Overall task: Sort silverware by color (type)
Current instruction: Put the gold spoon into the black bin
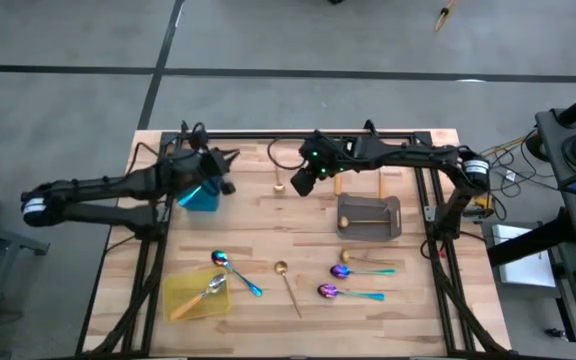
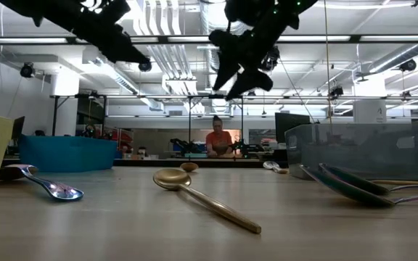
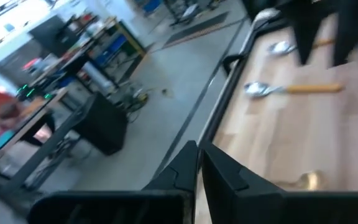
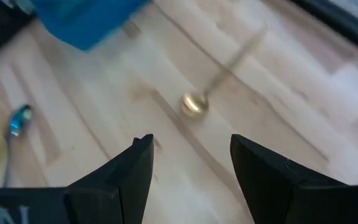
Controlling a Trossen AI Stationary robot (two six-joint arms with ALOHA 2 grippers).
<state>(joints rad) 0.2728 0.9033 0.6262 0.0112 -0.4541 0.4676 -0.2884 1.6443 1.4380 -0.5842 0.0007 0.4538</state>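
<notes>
A: From above, how far along is the sorting?

B: Partly done. The small yellow tray [image 1: 196, 296] holds an orange-handled silver spoon [image 1: 204, 292], and the grey tray [image 1: 370, 216] holds a thin gold spoon [image 1: 365, 220]. Loose on the wooden tabletop [image 1: 258, 230] lie a teal-handled iridescent spoon [image 1: 236, 272], a gold spoon [image 1: 288, 284] and more teal-handled ones [image 1: 358, 270] [image 1: 350, 293]. The left hand [image 1: 224, 172], pinched shut and empty, hovers by the teal tray [image 1: 200, 196]; the right hand [image 1: 300, 182] hangs half open.

A: And at table height?

B: The gold spoon [image 2: 203, 194] lies mid-tabletop, both arms overhead.

A: The left wrist?

B: Closed fingers [image 3: 188, 171]; two orange-handled spoons [image 3: 291, 89] [image 3: 289, 46] lie unsorted.

A: The right wrist?

B: Half-open fingers [image 4: 132, 168] above another gold spoon [image 4: 219, 81]. Most pieces seem left to sort.
</notes>
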